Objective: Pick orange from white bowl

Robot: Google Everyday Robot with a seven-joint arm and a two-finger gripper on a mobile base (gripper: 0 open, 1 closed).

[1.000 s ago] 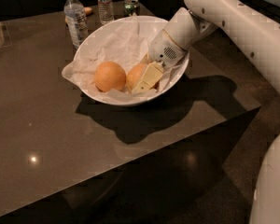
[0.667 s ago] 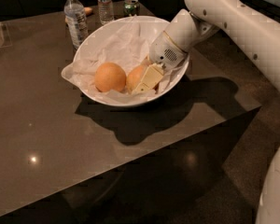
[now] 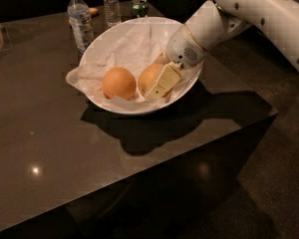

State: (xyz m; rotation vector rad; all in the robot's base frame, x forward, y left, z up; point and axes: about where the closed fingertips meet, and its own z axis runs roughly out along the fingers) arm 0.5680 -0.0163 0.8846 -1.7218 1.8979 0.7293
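Orange [image 3: 147, 77], the duller of your two, lies in the right half of the white bowl [image 3: 139, 108], on crumpled paper [image 3: 124, 44], with the brighter orange [image 3: 119, 82] just beside it on the left. The bowl sits on the desk [image 3: 65, 148] toward its right edge, well back from the near edge. Your gripper [image 3: 158, 77] is down inside the bowl, against the duller orange's right side; you cannot tell whether it is clamped on the fruit. Beyond, near the far edge, stand two water bottles [image 3: 80, 21] and a can [image 3: 139, 6].
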